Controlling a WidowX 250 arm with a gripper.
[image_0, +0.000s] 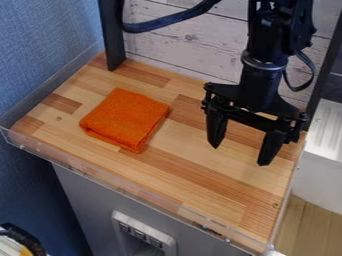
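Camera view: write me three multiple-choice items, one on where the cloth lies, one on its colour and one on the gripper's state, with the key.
1. In the picture, where on the wooden counter does the cloth lie?
A) Right of the gripper
B) Left of the gripper
C) Between the gripper's fingers

2. What colour is the cloth?
A) Orange
B) Green
C) White

3. What is the gripper's state?
A) Shut, with nothing in it
B) Shut on the cloth
C) Open, with nothing in it

Key:
1. B: the cloth lies to the left, with bare wood between it and the gripper.
2. A: its whole visible surface is orange.
3. C: the two fingers stand well apart with nothing between them.
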